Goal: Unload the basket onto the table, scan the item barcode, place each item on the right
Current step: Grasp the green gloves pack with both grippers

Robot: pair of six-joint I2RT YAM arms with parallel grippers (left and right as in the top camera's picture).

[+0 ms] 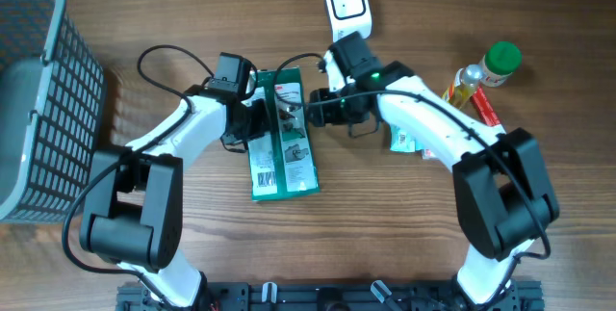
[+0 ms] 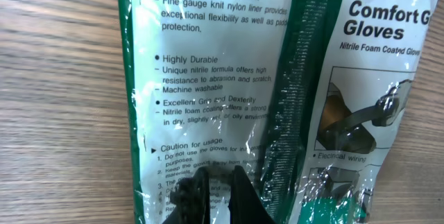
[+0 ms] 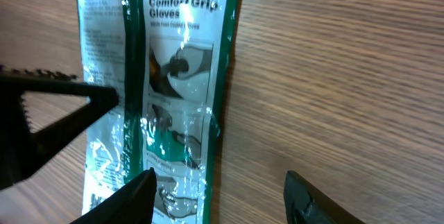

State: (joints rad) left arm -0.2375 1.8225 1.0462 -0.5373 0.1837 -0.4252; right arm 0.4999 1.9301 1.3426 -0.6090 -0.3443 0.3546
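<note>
The item, a green and white glove package, lies flat on the wooden table between both arms. Its printed white side and "Comfort Grip Gloves" front both show; I can make out a barcode. My left gripper is at the package's left edge, jaws shut with a thin pinch of its film between the fingertips. My right gripper stands open at the package's right edge, one finger over the package and the other over bare wood. A white scanner stands at the back.
A grey mesh basket fills the far left. At the right are a green-capped bottle, a red packet, and a small packet under the right arm. A black cable loops behind the left arm.
</note>
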